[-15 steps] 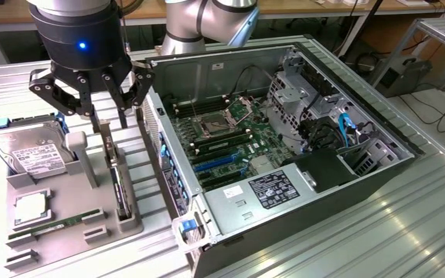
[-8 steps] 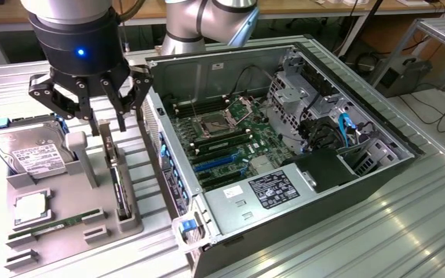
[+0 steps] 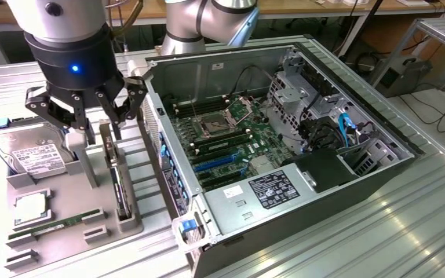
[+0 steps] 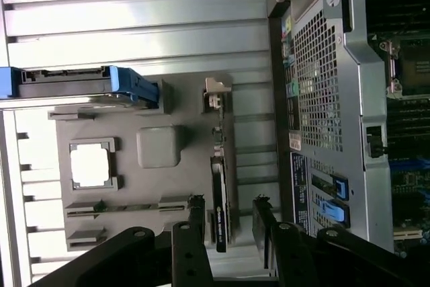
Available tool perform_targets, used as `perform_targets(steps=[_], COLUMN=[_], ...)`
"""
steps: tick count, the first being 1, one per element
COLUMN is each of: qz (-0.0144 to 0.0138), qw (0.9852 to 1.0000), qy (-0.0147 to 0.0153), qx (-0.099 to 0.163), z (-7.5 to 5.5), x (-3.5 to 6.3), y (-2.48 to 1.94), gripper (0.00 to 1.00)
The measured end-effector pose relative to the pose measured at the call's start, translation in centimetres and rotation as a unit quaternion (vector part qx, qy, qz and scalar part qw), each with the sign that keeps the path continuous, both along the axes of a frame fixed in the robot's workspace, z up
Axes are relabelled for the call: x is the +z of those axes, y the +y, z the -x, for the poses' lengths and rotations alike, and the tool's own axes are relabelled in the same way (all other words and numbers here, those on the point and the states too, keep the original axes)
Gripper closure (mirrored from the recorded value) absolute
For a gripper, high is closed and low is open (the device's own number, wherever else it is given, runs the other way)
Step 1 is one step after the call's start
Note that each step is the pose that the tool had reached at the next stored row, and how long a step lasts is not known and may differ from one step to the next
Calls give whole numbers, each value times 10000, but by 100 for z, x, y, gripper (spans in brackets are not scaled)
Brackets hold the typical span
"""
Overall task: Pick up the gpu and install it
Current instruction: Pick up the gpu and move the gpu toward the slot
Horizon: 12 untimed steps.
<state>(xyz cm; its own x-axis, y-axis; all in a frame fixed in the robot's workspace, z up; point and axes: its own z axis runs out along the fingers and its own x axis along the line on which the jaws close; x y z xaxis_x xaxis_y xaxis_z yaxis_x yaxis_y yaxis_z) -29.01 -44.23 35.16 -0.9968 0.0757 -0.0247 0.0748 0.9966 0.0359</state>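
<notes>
The gpu [image 3: 117, 179] is a slim dark card standing on edge in a slot of the grey holder tray [image 3: 68, 194], its silver bracket at the far end. My gripper [image 3: 104, 134] hangs directly above the card's body, open, with one finger on each side of its top edge and not touching it. In the wrist view the gpu [image 4: 220, 196] appears edge-on, and the gripper [image 4: 228, 225] straddles its near end, with clear gaps between the card and the black fingers [image 4: 196, 220].
The open computer case [image 3: 377, 168] lies to the exterior view's right of the tray, its motherboard [image 3: 230, 130] and blue card slots [image 3: 215, 163] exposed. The tray also holds a hard drive [image 3: 33, 153], a processor chip [image 3: 32, 207] and a green memory stick [image 3: 56, 223].
</notes>
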Motion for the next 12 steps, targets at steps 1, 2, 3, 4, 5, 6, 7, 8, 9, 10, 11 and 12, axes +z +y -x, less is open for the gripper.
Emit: perform_targets(steps=[1, 2, 3, 4, 5, 6, 7, 8, 9, 10, 11, 12], qz=[0, 0, 0, 0, 0, 0, 0, 0, 0, 0, 0, 0], qw=[10000, 10000, 10000, 10000, 10000, 10000, 10000, 10000, 10000, 10000, 10000, 10000], qy=[0, 0, 0, 0, 0, 0, 0, 0, 0, 0, 0, 0], qx=[0, 0, 0, 0, -1, -1, -1, -1, 0, -1, -1, -1], z=[1, 1, 1, 1, 2, 2, 2, 2, 2, 2, 2, 3], x=[-21, -50, -75, -90, -127, -169, -197, -216, -235, -254, -272, -290], y=[-7, -16, -24, -29, -40, -51, -54, -57, -59, -59, -60, -60], gripper=[58, 58, 58, 58, 58, 58, 58, 58, 58, 58, 58, 58])
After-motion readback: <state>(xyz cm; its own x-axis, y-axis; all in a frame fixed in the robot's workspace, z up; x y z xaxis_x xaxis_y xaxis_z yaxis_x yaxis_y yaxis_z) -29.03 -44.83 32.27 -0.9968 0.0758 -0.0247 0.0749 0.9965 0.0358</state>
